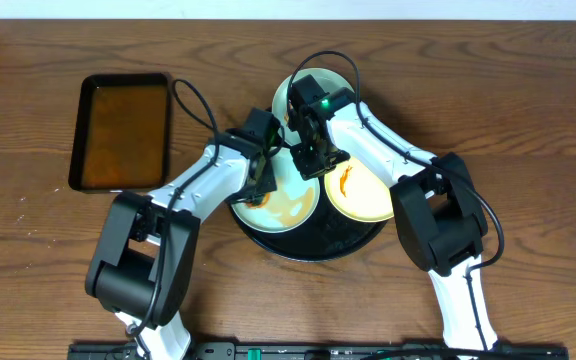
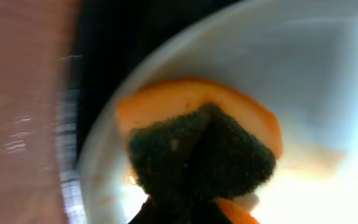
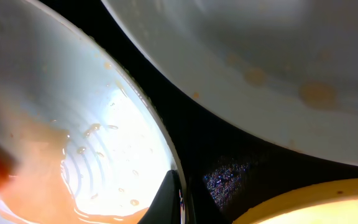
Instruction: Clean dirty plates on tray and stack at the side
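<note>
No readable txt, labels, brands or nos. in any view (overhead + both wrists)

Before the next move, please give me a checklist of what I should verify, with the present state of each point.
1. Left gripper shut on the sponge: ok.
2. Sponge lies on the near mint plate: ok.
3. Near mint plate clean: not ok, an orange smear lies across it.
4. Yellow plate clean: not ok, orange sauce on it.
5. Far mint plate clean: not ok, faint orange spots.
6. Right gripper, shut, sits at the near mint plate's rim; whether it steadies the plate: cannot tell.
</note>
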Controlling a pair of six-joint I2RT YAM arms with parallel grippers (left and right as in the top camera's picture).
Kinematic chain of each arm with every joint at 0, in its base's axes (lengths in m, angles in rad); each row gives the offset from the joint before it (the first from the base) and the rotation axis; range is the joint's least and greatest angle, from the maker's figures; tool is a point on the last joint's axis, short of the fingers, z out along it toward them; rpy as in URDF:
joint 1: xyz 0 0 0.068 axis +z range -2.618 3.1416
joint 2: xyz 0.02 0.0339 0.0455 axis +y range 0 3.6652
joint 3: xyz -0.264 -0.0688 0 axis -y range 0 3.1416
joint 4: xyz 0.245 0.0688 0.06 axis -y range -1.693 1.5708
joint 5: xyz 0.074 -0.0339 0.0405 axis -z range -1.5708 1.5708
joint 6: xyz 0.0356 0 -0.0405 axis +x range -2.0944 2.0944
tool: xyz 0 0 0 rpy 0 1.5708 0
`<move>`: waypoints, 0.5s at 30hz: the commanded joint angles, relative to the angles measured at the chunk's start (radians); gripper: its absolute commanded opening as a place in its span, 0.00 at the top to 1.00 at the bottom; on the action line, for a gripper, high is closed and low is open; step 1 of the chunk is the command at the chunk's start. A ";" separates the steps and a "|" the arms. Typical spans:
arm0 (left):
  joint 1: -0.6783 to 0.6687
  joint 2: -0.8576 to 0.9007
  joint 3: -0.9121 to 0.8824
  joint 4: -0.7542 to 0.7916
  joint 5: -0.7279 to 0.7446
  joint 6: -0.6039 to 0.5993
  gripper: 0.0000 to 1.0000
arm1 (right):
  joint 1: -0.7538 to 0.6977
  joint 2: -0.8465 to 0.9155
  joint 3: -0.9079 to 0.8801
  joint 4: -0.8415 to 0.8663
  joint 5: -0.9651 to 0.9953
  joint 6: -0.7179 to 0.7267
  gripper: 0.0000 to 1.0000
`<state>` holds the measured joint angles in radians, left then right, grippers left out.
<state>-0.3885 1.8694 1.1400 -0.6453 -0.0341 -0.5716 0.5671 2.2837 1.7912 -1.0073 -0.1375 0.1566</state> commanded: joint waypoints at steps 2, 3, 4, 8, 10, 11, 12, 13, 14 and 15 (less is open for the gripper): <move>0.028 0.005 -0.013 -0.066 -0.209 0.041 0.93 | 0.011 0.013 -0.016 -0.001 0.025 0.014 0.99; 0.028 -0.005 -0.009 -0.065 -0.213 0.047 0.92 | 0.011 0.013 -0.016 0.000 0.025 0.014 0.99; 0.027 -0.012 -0.005 -0.065 -0.214 0.047 0.92 | 0.011 0.013 -0.016 0.000 0.025 0.014 0.99; 0.027 -0.069 0.010 -0.065 -0.213 0.047 0.93 | 0.011 0.013 -0.016 -0.001 0.025 0.014 0.99; 0.027 -0.105 0.011 -0.061 -0.213 0.047 0.92 | 0.011 0.013 -0.016 -0.001 0.025 0.014 0.99; 0.027 -0.121 0.011 -0.060 -0.213 0.047 0.93 | 0.011 0.013 -0.016 -0.001 0.025 0.014 0.99; 0.027 -0.135 0.011 -0.059 -0.213 0.047 0.93 | 0.011 0.013 -0.016 0.000 0.025 0.014 0.99; 0.027 -0.144 0.011 -0.057 -0.209 0.046 0.93 | 0.011 0.013 -0.016 0.001 0.025 0.014 0.99; 0.027 -0.150 0.011 -0.056 -0.197 0.041 0.93 | 0.011 0.013 -0.016 0.002 0.025 0.014 0.99; 0.027 -0.150 0.010 -0.050 -0.171 0.037 0.93 | 0.011 0.013 -0.016 0.002 0.025 0.014 0.99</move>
<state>-0.3687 1.7512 1.1412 -0.6987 -0.1905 -0.5419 0.5671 2.2837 1.7912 -1.0069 -0.1375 0.1566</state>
